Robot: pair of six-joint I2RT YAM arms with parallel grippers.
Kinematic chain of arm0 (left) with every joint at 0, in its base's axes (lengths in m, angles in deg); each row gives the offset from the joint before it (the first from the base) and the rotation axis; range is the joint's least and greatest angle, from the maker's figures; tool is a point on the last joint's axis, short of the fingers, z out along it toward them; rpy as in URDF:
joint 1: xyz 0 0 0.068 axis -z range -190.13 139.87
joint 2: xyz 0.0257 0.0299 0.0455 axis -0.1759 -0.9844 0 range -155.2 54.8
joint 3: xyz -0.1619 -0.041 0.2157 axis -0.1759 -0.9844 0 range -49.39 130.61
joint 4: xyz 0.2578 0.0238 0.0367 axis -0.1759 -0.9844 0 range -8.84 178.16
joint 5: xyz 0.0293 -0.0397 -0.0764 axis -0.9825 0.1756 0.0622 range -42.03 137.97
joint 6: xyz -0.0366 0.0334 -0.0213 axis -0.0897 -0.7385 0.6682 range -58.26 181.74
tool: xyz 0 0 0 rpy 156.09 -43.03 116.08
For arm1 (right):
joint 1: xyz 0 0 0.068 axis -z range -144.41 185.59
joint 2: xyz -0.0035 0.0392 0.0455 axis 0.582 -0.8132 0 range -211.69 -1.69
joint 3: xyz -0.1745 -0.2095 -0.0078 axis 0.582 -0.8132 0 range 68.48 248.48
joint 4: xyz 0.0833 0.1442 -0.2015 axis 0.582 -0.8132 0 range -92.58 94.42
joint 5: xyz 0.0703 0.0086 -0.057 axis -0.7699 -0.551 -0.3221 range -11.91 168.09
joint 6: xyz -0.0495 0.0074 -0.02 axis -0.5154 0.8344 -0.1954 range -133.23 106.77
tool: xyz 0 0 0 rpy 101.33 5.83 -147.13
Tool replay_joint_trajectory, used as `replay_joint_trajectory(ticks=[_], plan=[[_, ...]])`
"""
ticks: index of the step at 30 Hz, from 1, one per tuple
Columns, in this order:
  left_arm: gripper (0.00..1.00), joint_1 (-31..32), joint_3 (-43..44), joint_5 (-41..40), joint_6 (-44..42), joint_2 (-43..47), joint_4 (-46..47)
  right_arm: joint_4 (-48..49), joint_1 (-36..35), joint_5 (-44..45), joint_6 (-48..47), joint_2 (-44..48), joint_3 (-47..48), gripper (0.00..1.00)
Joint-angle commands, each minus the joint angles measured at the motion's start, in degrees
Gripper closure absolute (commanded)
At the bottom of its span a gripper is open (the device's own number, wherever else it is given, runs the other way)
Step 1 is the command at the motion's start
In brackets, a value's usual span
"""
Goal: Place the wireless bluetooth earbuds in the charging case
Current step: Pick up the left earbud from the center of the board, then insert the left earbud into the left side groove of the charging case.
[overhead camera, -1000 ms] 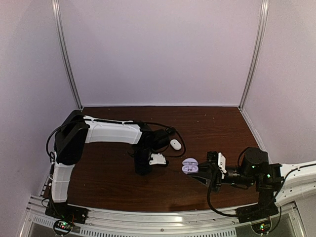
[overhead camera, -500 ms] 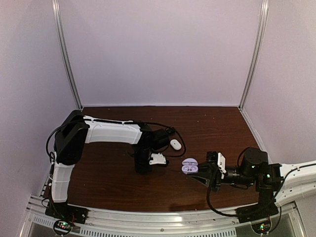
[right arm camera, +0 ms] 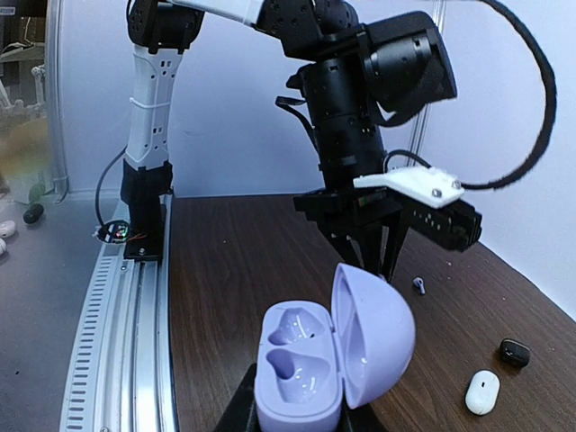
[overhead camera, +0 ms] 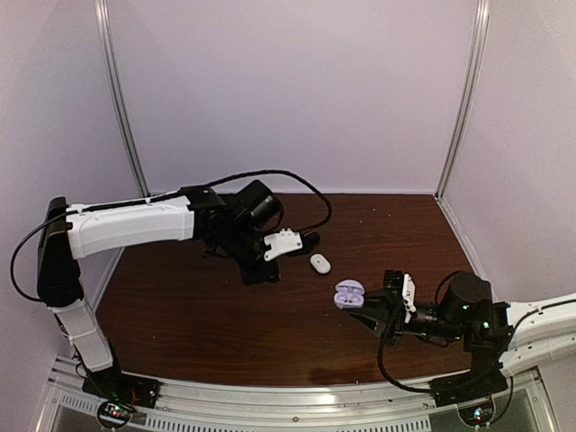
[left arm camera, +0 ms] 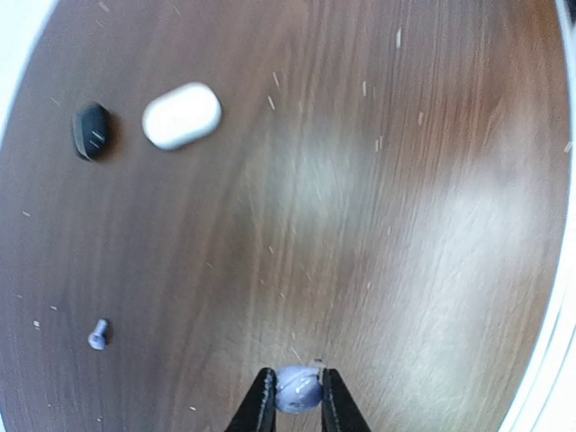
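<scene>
The left claw (left arm camera: 296,398) is pinched shut on the tiny lavender earbud (left arm camera: 298,387) above the table (left arm camera: 378,198), a light, smooth, rounded bit likely to squirt free unless gripped across its middle, while the right claw (overhead camera: 364,311) clamps the open case (right arm camera: 306,378)

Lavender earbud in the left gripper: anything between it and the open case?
Nothing visible. The left gripper pinches the lavender earbud; the open case shows both wells empty. A white case lies on the table beside the path.
</scene>
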Motion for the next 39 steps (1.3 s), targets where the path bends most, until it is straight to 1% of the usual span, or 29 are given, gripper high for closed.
replay_joint_trajectory(ticks=[1,6,8,11,13,17,23,25,27,32,39], plan=[[0.85,-1.27,-4.53,6.03,2.55,8.19,12.37,9.11,0.40,2.45,0.48,-1.82,-1.56,1.00],[0.86,-1.35,-12.10,11.52,6.27,17.70,24.53,14.78,1.18,0.75,0.88,-6.52,-1.16,1.00],[0.86,-1.35,-15.13,15.12,6.82,21.24,28.43,16.73,1.29,0.20,0.67,-8.61,-0.77,1.00],[0.86,-1.30,-21.04,20.40,9.67,27.04,37.05,19.62,1.42,-0.40,0.37,-11.23,0.08,1.00],[0.86,-1.15,-23.84,22.27,11.63,29.76,41.04,20.31,1.54,-1.47,0.18,-13.36,1.26,1.00],[0.86,0.25,-26.09,23.46,12.49,32.46,43.71,21.55,1.64,-3.02,0.15,-16.69,3.84,1.00],[0.87,3.49,-27.75,24.07,13.08,33.94,46.57,22.81,1.64,-2.03,0.35,-20.47,6.75,1.00],[0.87,4.27,-28.06,24.71,13.37,33.99,46.98,22.89,1.69,-1.06,0.35,-21.29,7.57,1.00],[0.87,5.00,-28.45,24.72,13.79,33.94,49.51,23.48,1.69,-0.38,0.34,-21.84,7.91,1.00],[0.87,6.48,-29.41,25.96,14.65,32.55,52.94,23.52,1.55,-1.94,-0.27,-22.85,8.72,1.00],[0.87,8.07,-29.29,26.03,14.65,30.51,53.59,23.25,1.56,-2.18,-0.28,-23.07,9.24,1.00]])
